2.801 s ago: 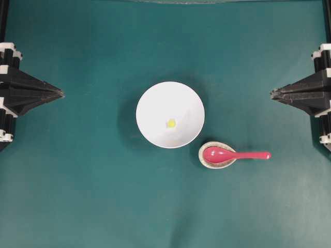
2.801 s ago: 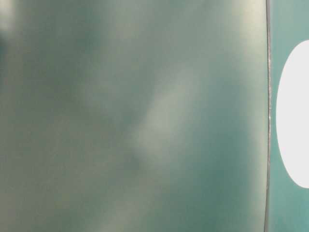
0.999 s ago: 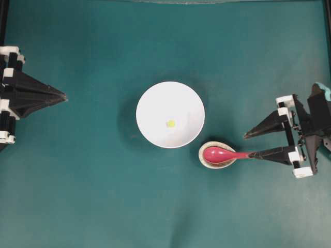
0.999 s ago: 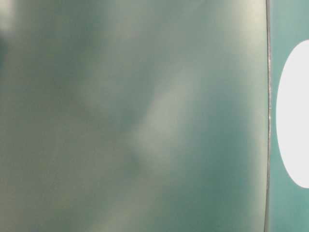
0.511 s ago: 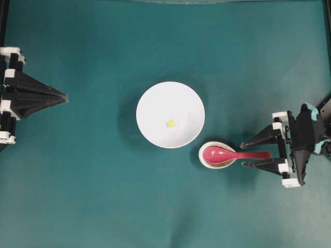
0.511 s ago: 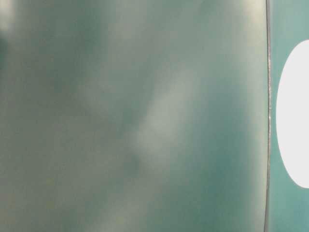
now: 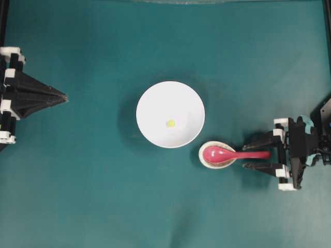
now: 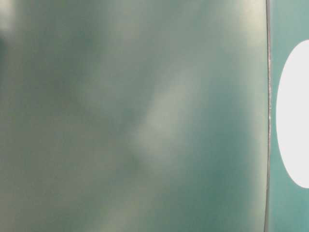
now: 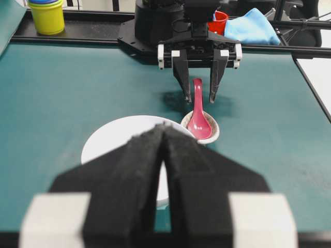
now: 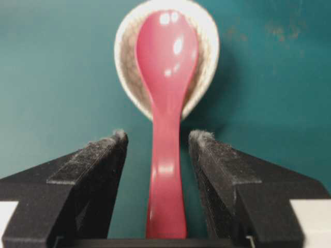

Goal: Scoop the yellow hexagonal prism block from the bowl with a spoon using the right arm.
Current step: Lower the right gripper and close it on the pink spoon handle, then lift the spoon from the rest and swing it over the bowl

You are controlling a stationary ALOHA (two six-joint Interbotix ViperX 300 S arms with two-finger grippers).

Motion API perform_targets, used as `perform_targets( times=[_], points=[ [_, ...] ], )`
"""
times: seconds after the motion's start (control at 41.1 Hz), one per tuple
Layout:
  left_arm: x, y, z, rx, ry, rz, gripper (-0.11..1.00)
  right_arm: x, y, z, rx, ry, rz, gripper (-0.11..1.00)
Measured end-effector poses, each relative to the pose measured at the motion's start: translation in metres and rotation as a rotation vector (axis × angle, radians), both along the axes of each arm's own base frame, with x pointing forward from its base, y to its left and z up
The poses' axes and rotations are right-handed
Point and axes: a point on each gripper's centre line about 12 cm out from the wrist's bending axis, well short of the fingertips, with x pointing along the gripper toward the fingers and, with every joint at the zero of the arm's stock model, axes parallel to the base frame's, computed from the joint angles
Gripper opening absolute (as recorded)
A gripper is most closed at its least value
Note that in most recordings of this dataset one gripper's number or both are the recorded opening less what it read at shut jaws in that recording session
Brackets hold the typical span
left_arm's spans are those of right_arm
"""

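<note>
The yellow hexagonal prism block (image 7: pixel 170 123) lies near the middle of the white bowl (image 7: pixel 155 103) at the table's centre. The pink-red spoon (image 7: pixel 227 154) rests with its head in a small speckled dish (image 7: pixel 204 160), handle pointing right. My right gripper (image 7: pixel 244 156) is open, low over the table, with one finger on each side of the handle. In the right wrist view the spoon's handle (image 10: pixel 166 170) runs between the fingers of the right gripper (image 10: pixel 159 135), with gaps on both sides. My left gripper (image 7: pixel 64 96) is shut and empty at the far left.
The left wrist view shows the left gripper (image 9: pixel 164 126) in front of the bowl (image 9: pixel 114 137). Beyond the right arm stand a yellow cup (image 9: pixel 46 15), a red cup (image 9: pixel 220 20) and a blue cloth (image 9: pixel 251 26). The table-level view is blurred.
The right gripper has come in from the right edge, swung down toward the spoon and now straddles its handle, having opened on the way. The left arm, bowl and spoon have stayed put.
</note>
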Motion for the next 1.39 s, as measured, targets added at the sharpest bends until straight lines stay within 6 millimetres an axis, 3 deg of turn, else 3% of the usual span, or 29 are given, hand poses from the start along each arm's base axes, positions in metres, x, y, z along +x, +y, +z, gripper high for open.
perform_targets(
  times=[0.609, 0.974, 1.388],
  points=[
    [0.0, 0.0, 0.0002, 0.0, -0.002, 0.0, 0.03, 0.0005, -0.0004, 0.0008, -0.011, -0.011, 0.001, 0.56],
    [0.0, 0.0, 0.0, -0.002, 0.0, 0.0, 0.03, 0.0007, -0.0006, -0.0015, -0.023, -0.007, 0.002, 0.42],
    [0.0, 0.0, 0.0, -0.003, 0.0, 0.0, 0.03, 0.0016, -0.0001, -0.0009, -0.022, -0.011, 0.002, 0.41]
  ],
)
